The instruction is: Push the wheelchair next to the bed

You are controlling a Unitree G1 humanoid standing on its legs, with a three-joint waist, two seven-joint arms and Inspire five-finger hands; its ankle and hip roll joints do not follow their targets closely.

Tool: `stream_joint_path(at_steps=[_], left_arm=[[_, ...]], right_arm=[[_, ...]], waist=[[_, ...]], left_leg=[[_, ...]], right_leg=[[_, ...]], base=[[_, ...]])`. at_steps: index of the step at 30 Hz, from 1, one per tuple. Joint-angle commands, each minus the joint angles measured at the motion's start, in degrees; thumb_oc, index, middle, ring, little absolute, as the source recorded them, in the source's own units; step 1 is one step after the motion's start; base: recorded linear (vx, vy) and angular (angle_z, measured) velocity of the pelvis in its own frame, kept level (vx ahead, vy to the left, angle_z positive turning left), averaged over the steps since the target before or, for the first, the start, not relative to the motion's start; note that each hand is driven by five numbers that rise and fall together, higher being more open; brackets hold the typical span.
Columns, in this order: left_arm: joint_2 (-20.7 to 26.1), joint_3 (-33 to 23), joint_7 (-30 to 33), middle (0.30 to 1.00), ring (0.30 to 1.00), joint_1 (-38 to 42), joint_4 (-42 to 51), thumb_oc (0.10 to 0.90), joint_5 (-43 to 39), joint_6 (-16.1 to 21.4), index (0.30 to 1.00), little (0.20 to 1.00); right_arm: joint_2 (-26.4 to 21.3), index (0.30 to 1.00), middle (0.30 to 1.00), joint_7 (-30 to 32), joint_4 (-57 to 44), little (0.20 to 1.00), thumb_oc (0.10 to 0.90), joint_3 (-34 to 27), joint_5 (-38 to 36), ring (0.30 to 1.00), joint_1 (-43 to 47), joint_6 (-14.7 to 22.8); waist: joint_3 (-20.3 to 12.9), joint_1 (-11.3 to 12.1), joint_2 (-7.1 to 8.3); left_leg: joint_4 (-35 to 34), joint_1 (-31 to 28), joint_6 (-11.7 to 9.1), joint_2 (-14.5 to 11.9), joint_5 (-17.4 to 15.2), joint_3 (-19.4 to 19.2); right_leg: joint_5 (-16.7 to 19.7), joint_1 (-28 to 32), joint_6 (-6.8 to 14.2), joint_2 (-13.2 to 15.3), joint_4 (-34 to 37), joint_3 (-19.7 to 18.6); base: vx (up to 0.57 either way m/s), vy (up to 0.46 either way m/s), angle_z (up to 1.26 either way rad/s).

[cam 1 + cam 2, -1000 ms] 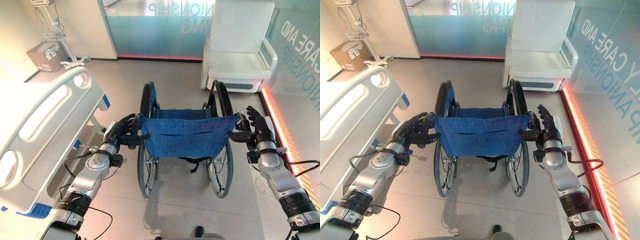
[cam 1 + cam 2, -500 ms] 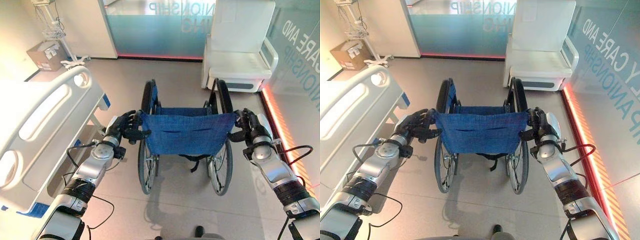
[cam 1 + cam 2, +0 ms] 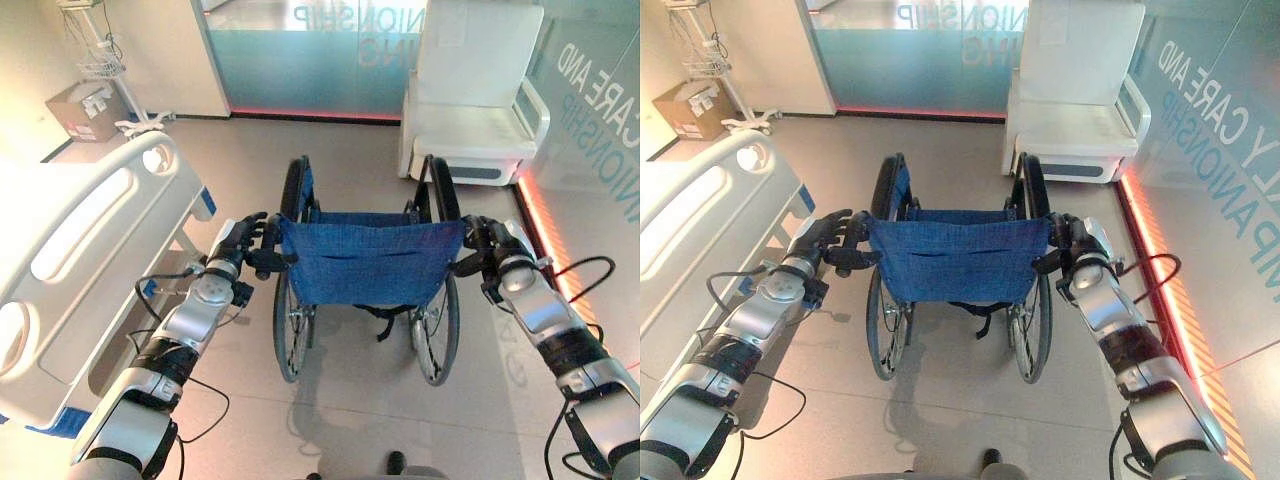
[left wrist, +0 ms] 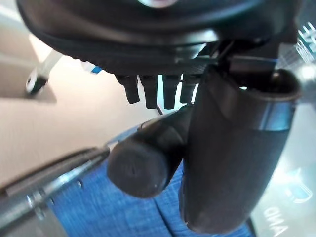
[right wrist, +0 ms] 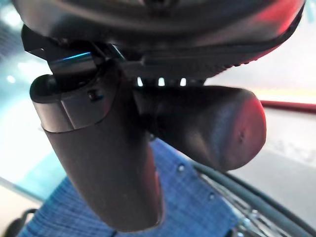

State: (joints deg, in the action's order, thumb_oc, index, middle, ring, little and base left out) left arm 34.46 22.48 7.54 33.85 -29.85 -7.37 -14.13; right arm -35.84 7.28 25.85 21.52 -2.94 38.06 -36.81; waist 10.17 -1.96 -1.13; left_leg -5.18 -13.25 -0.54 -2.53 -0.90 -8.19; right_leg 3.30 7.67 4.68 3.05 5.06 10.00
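The wheelchair (image 3: 370, 262), with a blue cloth back and large black wheels, stands in the middle of the floor facing away from me. My left hand (image 3: 244, 246) is open around its left push handle (image 4: 143, 160), whose black grip lies between thumb and outstretched fingers. Over on the other side, my right hand (image 3: 492, 247) is open at the right push handle (image 5: 212, 126). The white bed (image 3: 90, 230) runs along the left, its side rail about a wheel's width from the wheelchair.
A white armchair (image 3: 475, 100) stands ahead at the right, just beyond the wheelchair's front. A red light strip (image 3: 535, 215) runs along the glass wall on the right. A cardboard box (image 3: 78, 105) and a wheeled stand (image 3: 110, 70) sit at the far left.
My right hand turned in to the handle, its fingers still open. Both arms have stretched forward and the wheelchair has rolled a little away from me.
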Motion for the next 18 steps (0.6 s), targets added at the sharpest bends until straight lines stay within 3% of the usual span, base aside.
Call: stream_joint_path(at_steps=[1,10,11,14,18], left_arm=[[4.53,1.97,1.95,0.9,0.9,4.02,-9.84,0.8,9.55,-7.8,0.9,0.9],[2.69,6.46,-9.57,0.9,0.9,9.56,-17.91,0.8,14.12,-17.89,0.9,0.9],[2.5,7.31,-12.37,0.9,0.9,10.55,-19.32,0.8,15.03,-20.3,0.9,0.9],[2.09,8.07,-15.26,0.9,0.9,11.39,-22.13,0.8,14.36,-22.16,0.9,0.9],[0.97,7.23,-13.25,0.9,0.9,11.72,-25.07,0.8,9.49,-24.17,0.9,0.9]], right_arm=[[-1.79,0.9,0.9,-5.94,7.02,0.9,0.8,4.54,-1.29,0.9,2.69,-4.17],[0.06,0.9,0.9,-10.17,13.31,0.9,0.8,7.39,1.62,0.9,7.74,-3.95],[0.32,0.9,0.9,-9.69,13.86,0.9,0.8,7.69,1.54,0.9,8.52,-3.91],[0.79,0.9,0.9,-9.89,14.38,0.9,0.8,8.05,2.81,0.9,9.71,-4.4],[1.51,0.9,0.9,-9.96,14.54,0.9,0.8,8.5,4.02,0.9,10.15,-4.62]], waist=[[0.0,1.5,2.05],[-0.35,1.49,1.8],[-0.29,1.35,1.7],[-0.28,0.98,1.55],[-0.25,0.56,1.49]], left_leg=[[2.26,5.18,0.48,2.55,-0.68,-0.57],[2.88,5.29,0.55,2.73,-0.92,-0.28],[3.03,5.33,0.52,2.77,-0.91,-0.19],[3.17,5.44,0.54,2.79,-1.02,-0.39],[3.3,5.6,0.56,2.85,-1.13,-0.62]], right_leg=[[-3.47,-0.59,-0.13,0.36,-3.65,2.62],[-3.64,-0.62,-0.18,0.59,-4.18,2.86],[-3.6,-0.62,-0.17,0.64,-4.24,2.81],[-3.7,-0.84,-0.11,0.69,-4.38,2.59],[-3.76,-1.08,-0.17,0.65,-4.38,2.23]], base=[[0.0,0.0,0.0],[0.0,0.0,0.0],[0.0,0.0,0.0],[0.0,0.0,0.0],[0.0,0.0,0.0]])
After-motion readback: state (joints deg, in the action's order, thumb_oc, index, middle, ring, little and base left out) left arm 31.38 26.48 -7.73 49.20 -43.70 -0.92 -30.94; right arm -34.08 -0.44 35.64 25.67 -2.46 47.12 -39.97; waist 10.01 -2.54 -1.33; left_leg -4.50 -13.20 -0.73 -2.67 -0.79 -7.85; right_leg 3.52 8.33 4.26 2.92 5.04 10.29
